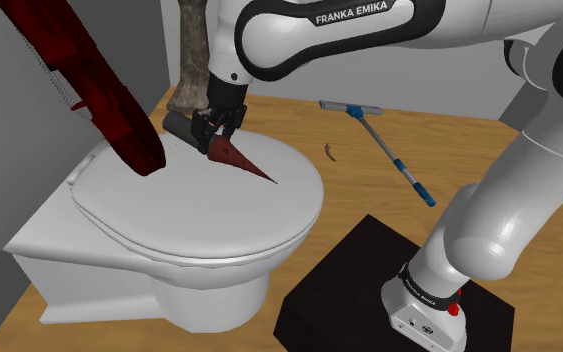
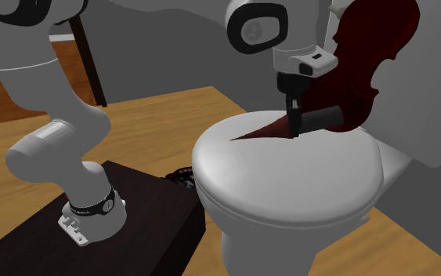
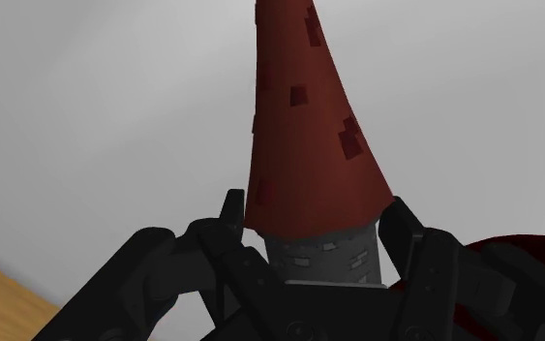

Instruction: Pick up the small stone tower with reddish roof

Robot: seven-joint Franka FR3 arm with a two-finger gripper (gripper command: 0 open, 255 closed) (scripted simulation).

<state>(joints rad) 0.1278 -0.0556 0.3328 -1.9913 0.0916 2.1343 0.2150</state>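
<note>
Small tower point(image 1: 237, 155) with a round grey stone-block shaft and a tall, pointed reddish cone roof dotted with darker red tiles. Tipped nearly onto its side, roof tip slanting down toward the shoulder view's right, close over the white toilet lid point(image 1: 199, 225); contact with the lid unclear. Clasped across the stone shaft, just under the roof's wide rim, between the two fingers of the black hand point(image 1: 215, 133). Shaft end raised, toward the shoulder view's left.
</note>
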